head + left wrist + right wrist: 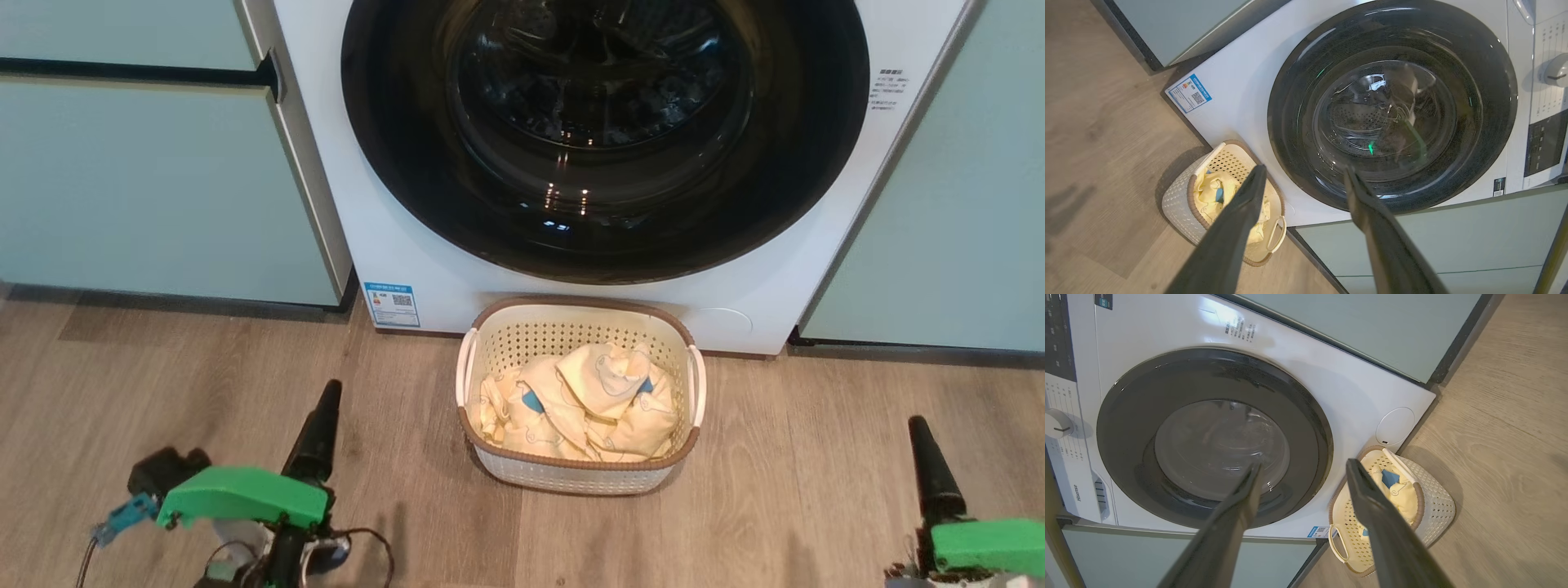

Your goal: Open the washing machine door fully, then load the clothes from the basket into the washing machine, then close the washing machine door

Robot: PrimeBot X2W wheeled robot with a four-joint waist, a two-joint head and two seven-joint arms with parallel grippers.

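Head view: perforated cream basket (571,480) of soft yellow clothes (588,400) on open wood floor (816,457), just before washing machine (392,220); glossy round washing machine door (408,163) shut. My left gripper (1304,170), right gripper (1303,464): jaws spread, empty.

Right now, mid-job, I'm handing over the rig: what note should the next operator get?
Left gripper: open, holding nothing.
Right gripper: open, holding nothing.
Washing machine door: shut on the washing machine.
Clothes: heaped in the basket on the wood floor, just below the door.
Done: nothing yet.
Left: open the door fully, load the clothes, close the door.
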